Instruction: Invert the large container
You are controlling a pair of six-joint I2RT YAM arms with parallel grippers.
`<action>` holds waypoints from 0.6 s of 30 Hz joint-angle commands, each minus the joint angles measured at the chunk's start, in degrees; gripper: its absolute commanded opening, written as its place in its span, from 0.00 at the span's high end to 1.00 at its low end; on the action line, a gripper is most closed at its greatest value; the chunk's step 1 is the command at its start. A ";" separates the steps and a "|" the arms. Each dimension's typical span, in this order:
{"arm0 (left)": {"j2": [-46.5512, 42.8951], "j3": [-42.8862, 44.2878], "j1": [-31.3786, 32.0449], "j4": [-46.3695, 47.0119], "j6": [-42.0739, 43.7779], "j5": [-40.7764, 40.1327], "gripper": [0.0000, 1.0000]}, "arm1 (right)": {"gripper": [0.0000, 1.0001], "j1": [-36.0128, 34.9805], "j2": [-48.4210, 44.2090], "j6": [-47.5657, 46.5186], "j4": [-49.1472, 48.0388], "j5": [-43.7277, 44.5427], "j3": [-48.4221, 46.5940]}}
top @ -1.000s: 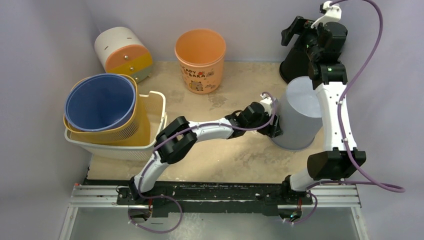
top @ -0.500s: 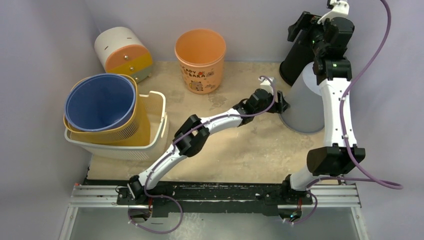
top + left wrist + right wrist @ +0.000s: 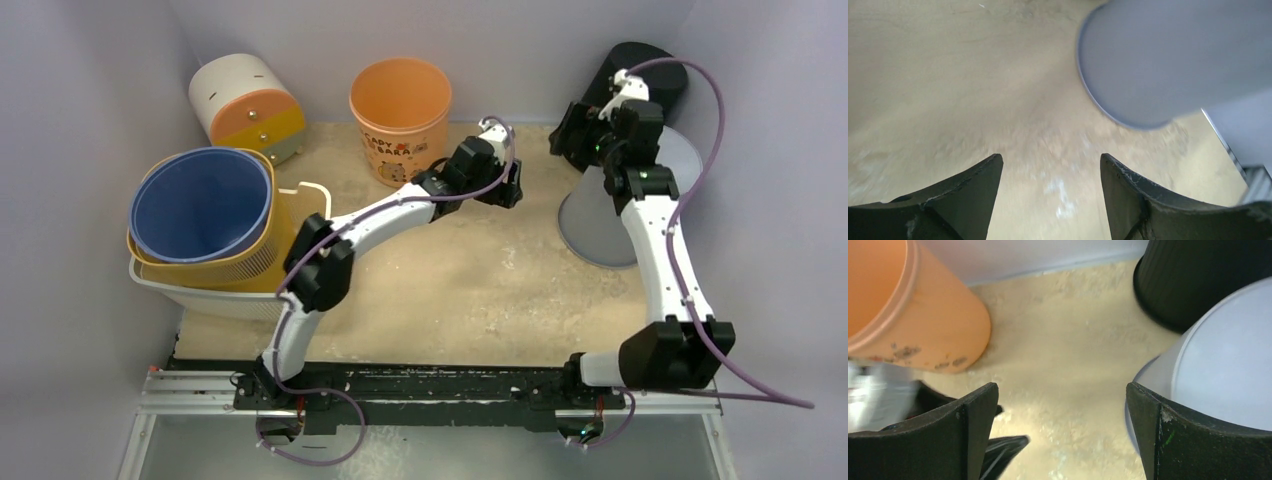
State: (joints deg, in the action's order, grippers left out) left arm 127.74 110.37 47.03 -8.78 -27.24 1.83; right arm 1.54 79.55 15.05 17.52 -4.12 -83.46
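The large container (image 3: 592, 215) is a pale grey bin standing at the right of the table, its wide rim down on the surface and its flat base up. It shows again as the grey bin (image 3: 1168, 55) in the left wrist view and as the bin (image 3: 1228, 370) in the right wrist view. My left gripper (image 3: 508, 188) is open, empty, and hangs over bare table to the container's left. My right gripper (image 3: 563, 133) is open too, just beyond the container's back left side, with one finger (image 3: 1198, 440) close by its wall.
A black ribbed bin (image 3: 640, 75) stands right behind the grey one. An orange bucket (image 3: 400, 118) sits at the back centre. At the left, a blue bucket (image 3: 200, 205) is nested in a yellow basket inside a white tub (image 3: 305, 262). A white and orange drum (image 3: 245, 105) lies at the back left.
My left gripper has drawn back from the grey container's side toward the orange bucket. My right gripper has come down from above the black bin to the container's back left.
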 commanded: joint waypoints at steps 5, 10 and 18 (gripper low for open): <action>-20.27 -7.07 -0.01 -16.30 8.20 -1.53 0.31 | 0.00 -4.57 -8.94 1.65 5.34 -0.50 6.98; -24.11 -4.68 -3.09 -24.75 12.49 -3.90 0.31 | 0.00 -5.51 -13.05 4.15 9.32 3.57 11.79; -29.24 -6.98 -14.93 -23.65 11.04 3.93 0.31 | 0.00 -8.14 -15.84 11.30 16.26 17.82 14.86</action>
State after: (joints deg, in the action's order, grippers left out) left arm 104.16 103.61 36.84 -33.56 -16.29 1.43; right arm -5.76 65.69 21.67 30.15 4.16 -69.32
